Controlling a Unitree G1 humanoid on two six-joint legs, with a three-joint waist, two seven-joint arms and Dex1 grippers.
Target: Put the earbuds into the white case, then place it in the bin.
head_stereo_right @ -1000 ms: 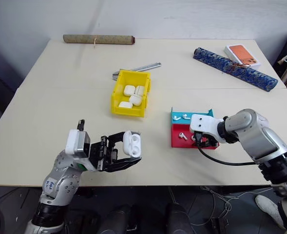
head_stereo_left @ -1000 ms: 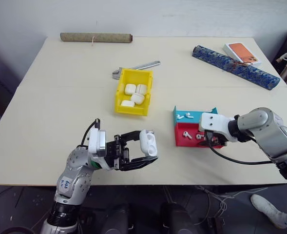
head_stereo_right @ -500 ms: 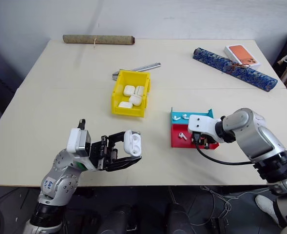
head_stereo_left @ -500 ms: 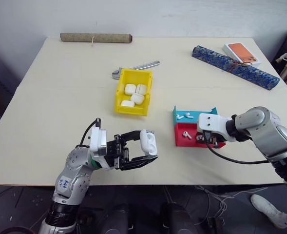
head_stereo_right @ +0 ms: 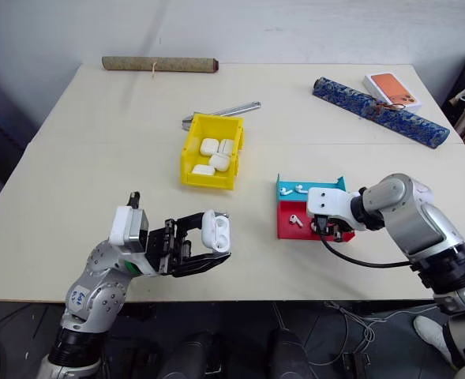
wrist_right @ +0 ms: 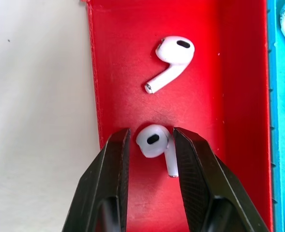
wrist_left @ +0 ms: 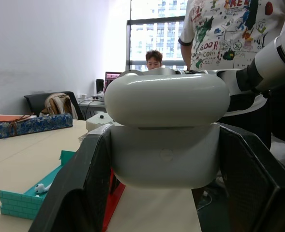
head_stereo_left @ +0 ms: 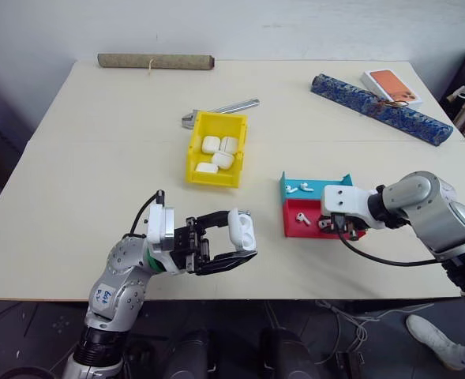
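My left gripper (head_stereo_left: 234,243) is shut on the white case (head_stereo_left: 241,230), held above the table's front edge with its lid tipped up; the left wrist view shows the case (wrist_left: 166,99) clamped between both black fingers. My right gripper (head_stereo_left: 334,227) reaches down into the red tray (head_stereo_left: 294,230). In the right wrist view its fingers (wrist_right: 111,183) are shut on the rounded head of one earbud (wrist_right: 154,141). A second earbud (wrist_right: 171,60) lies loose further in the same tray. The yellow bin (head_stereo_left: 194,154) stands mid-table, apart from both grippers.
Several white cases (head_stereo_left: 219,154) lie in the bin. A blue tray (head_stereo_left: 317,185) holding more earbuds (head_stereo_left: 295,189) adjoins the red one. A metal wrench (head_stereo_left: 220,109), a brown roll (head_stereo_left: 155,61), a blue patterned roll (head_stereo_left: 382,106) and an orange-topped box (head_stereo_left: 388,85) lie further back.
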